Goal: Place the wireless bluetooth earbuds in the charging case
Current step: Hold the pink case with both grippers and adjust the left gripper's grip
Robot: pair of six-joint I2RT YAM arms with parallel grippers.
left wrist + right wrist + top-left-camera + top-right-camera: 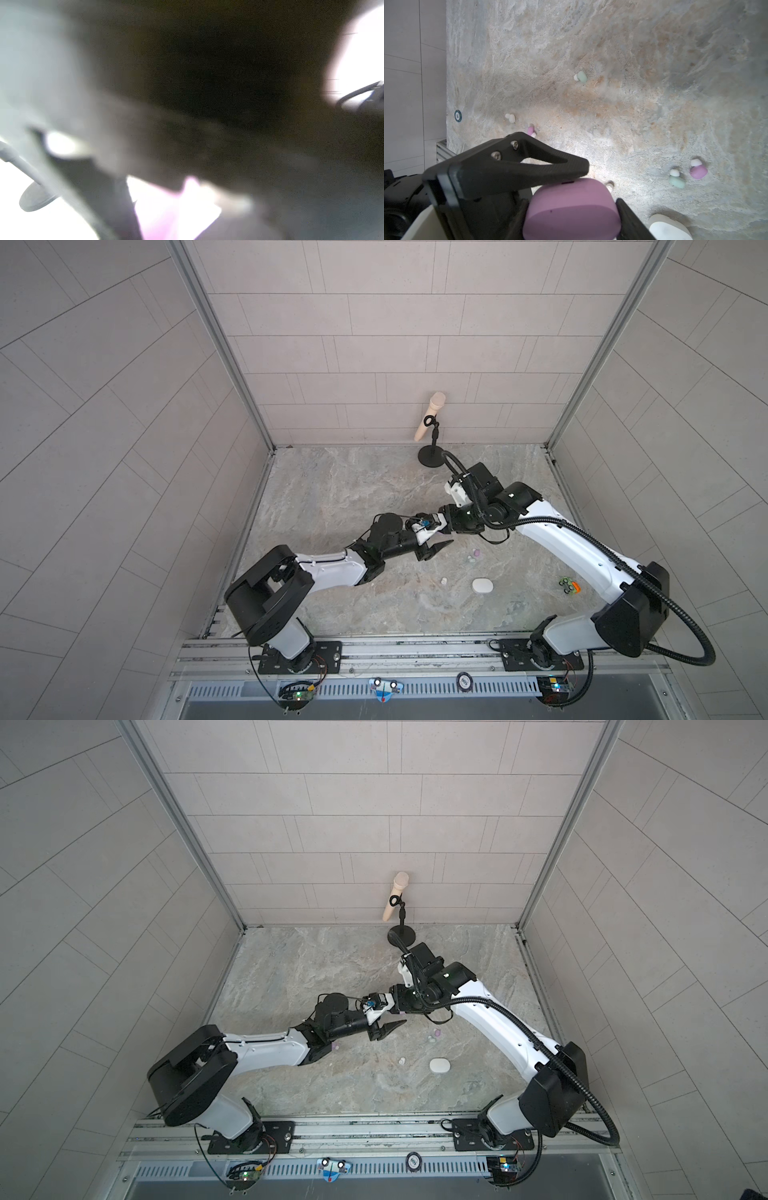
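Both arms, left arm and right arm, have glossy white link shells between black joint housings, and each stands on a black base plate bolted to a slotted aluminium rail. A black ribbed conduit runs along the right arm; black wires lead from both bases to small circuit boards with lit LEDs. Right end effector: matte black fingers, triangular open frame, ribbed gripping face, two silver screws
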